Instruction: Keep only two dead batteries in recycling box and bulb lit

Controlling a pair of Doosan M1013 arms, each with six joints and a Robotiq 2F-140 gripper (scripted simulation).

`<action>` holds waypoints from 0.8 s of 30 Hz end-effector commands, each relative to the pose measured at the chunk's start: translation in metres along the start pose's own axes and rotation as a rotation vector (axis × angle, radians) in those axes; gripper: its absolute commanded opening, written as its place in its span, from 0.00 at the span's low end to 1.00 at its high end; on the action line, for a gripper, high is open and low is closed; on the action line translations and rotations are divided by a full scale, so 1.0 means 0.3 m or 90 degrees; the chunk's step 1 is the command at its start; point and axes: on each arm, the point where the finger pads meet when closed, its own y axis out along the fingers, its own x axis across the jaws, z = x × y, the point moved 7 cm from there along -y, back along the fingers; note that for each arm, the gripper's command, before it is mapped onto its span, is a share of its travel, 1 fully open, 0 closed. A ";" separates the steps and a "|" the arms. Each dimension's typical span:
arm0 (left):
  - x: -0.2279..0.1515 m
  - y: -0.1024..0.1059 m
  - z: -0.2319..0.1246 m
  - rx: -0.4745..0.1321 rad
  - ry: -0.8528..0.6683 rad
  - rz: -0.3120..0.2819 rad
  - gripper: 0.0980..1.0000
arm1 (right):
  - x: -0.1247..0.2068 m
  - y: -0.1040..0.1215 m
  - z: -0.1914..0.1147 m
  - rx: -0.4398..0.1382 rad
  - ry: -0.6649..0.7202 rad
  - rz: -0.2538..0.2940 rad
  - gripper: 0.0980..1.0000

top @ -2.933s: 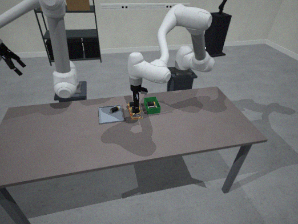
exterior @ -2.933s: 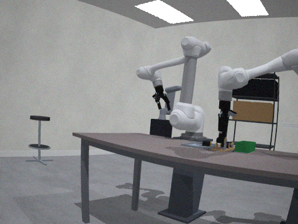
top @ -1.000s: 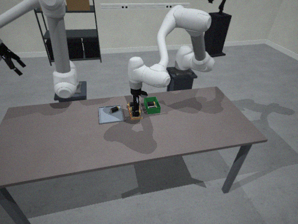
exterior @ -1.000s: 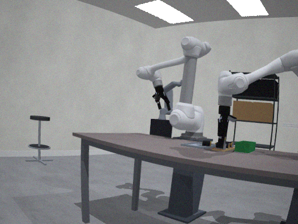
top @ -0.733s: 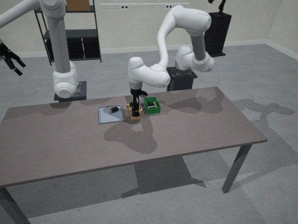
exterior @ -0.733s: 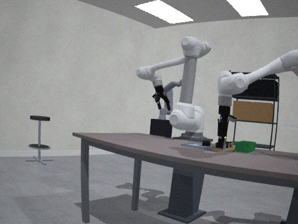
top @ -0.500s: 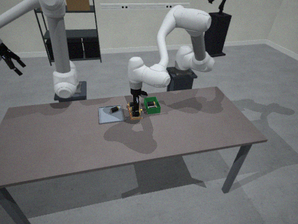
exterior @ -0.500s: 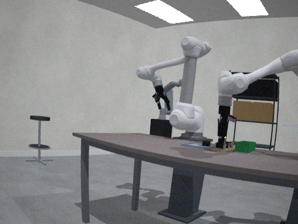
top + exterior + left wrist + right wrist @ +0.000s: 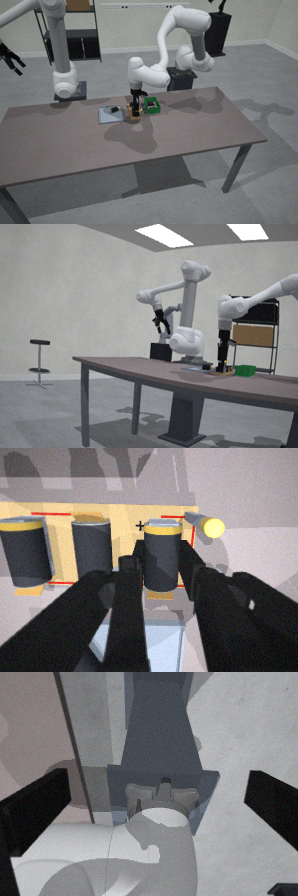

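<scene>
Left jaws [image 9: 136, 112] [image 9: 221, 367] pinching battery [image 9: 161, 559] at holder [image 9: 137, 118] [image 9: 218, 374] [image 9: 125, 508]; right jaws [image 9: 20, 68] [image 9: 164, 332] spread. Bulb [image 9: 141, 110] [image 9: 225, 362] [image 9: 213, 528] seemingly lit; green box [image 9: 154, 111] [image 9: 245, 371] upright, contents uncertain. Remaining, probably: release, withdrawal; spare battery [image 9: 114, 109] [image 9: 206, 367] on tray [image 9: 111, 118] [image 9: 188, 368] [image 9: 170, 648].

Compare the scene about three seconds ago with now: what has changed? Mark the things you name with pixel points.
The left gripper [image 9: 136, 111] [image 9: 221, 362] [image 9: 161, 552] has moved down toward the holder board [image 9: 138, 118] [image 9: 217, 374] [image 9: 125, 513]; it is now closed around a battery [image 9: 136, 114] [image 9: 219, 367] [image 9: 162, 562]. The right gripper [image 9: 21, 70] [image 9: 164, 332] [image 9: 158, 785], tray [image 9: 107, 117] [image 9: 189, 368] [image 9: 167, 648] and green box [image 9: 154, 110] [image 9: 245, 371] show no visible change.
</scene>
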 end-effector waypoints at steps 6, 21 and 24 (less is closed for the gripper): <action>0.007 0.005 0.008 0.000 0.001 0.000 0.30 | -0.001 0.006 -0.011 -0.004 -0.001 0.003 1.00; 0.007 0.005 0.008 0.000 0.001 0.000 0.30 | -0.001 0.006 -0.011 -0.004 -0.001 0.003 1.00; 0.007 0.005 0.008 0.000 0.001 0.000 0.30 | -0.001 0.006 -0.011 -0.004 -0.001 0.003 1.00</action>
